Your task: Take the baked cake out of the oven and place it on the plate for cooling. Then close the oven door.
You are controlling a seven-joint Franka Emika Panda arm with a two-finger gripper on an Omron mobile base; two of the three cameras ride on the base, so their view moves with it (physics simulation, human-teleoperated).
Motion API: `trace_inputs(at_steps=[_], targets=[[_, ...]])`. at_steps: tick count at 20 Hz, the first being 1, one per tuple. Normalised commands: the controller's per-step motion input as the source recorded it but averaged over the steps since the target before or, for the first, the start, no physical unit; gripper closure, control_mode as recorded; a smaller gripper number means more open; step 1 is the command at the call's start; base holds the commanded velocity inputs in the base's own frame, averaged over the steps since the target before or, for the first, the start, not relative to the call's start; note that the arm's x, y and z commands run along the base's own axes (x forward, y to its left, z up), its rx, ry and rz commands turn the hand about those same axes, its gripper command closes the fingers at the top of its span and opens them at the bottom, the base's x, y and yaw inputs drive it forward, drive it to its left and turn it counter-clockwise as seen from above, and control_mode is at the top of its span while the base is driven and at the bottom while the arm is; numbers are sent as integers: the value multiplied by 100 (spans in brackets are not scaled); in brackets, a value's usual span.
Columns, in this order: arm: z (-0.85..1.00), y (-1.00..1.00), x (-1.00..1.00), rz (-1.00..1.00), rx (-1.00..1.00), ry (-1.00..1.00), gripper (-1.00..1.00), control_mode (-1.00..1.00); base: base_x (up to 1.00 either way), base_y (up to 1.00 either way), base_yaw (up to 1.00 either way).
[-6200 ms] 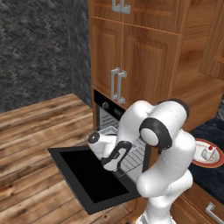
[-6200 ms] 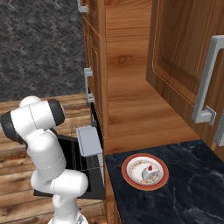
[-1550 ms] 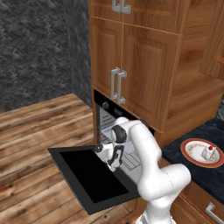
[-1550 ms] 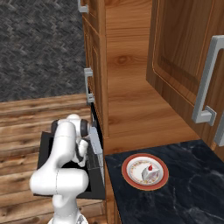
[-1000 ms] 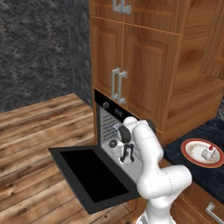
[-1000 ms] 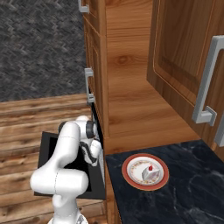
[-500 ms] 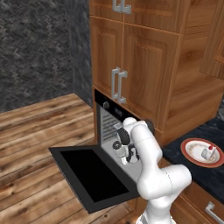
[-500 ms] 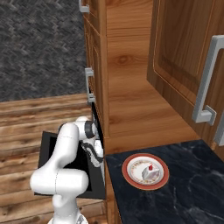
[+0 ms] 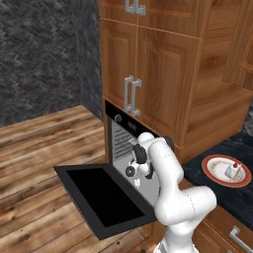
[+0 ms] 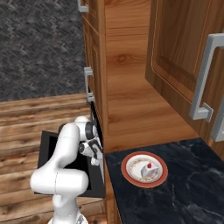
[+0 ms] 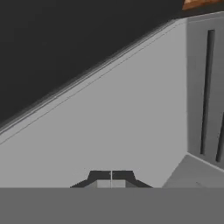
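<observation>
With my two dark fingertips pressed together on nothing, my gripper [image 11: 111, 177] sits just inside the black built-in oven [image 9: 123, 143], facing its pale grey floor. Below my arm the black glass-windowed oven door [image 9: 101, 195] lies flat open (closing it is what remains, I judge). Farther off, the small white cake wedge [image 10: 147, 169] rests on the red-rimmed round plate [image 10: 129, 173] to cool.

No readable text, labels, brands or numbers are seen in any view. The oven [image 9: 121, 141] control strip carries knobs and a small display, but nothing on it can be made out at this resolution.
</observation>
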Motion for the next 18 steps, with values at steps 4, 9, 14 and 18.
trace_inputs(at_steps=[4,9,14,18], targets=[[22,100,-69,0,-28,-79,100,-100,0,0,0],[47,100,-62,-2,-17,-62,100,-100,0,0,0],[66,100,-56,-2,-13,-40,100,-100,0,0,0],[98,94,-28,-1,-3,-35,100,-100,0,0,0]])
